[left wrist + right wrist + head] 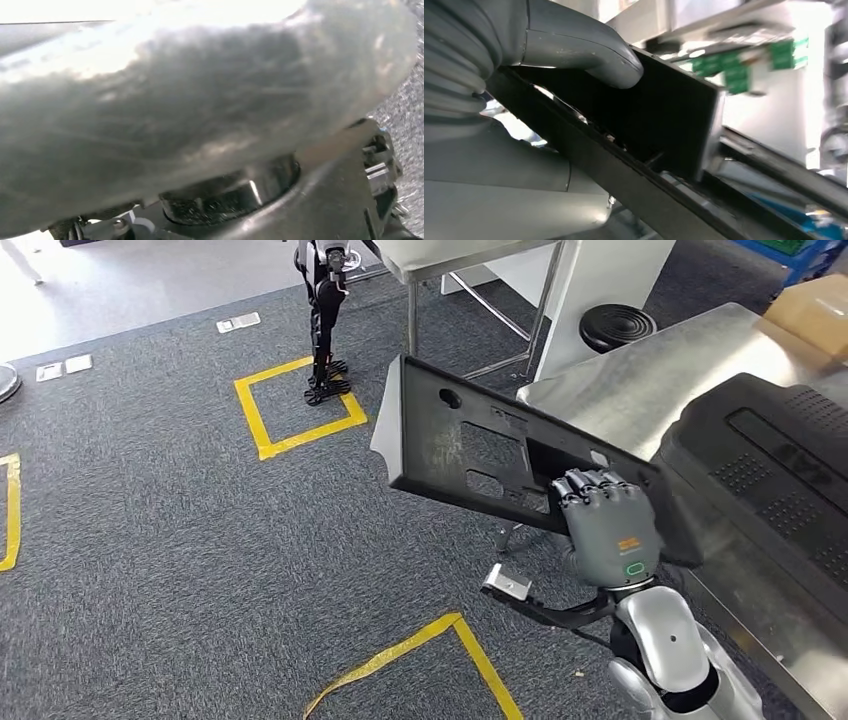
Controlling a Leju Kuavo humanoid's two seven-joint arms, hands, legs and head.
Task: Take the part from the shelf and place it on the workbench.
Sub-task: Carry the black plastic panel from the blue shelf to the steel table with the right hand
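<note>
The right hand [607,525] grips the flat black part [470,445] by the rim of a cutout, holding it tilted over the carpet just beside the steel workbench [640,390] — the robot should level it and swing right, landing on bare steel clear of the black housing [780,465] (left hand's state cannot be told).

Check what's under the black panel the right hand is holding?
Under the black panel: grey carpet at its free end, steel workbench corner at the held end. The right hand and panel cover whatever sits directly beneath.
</note>
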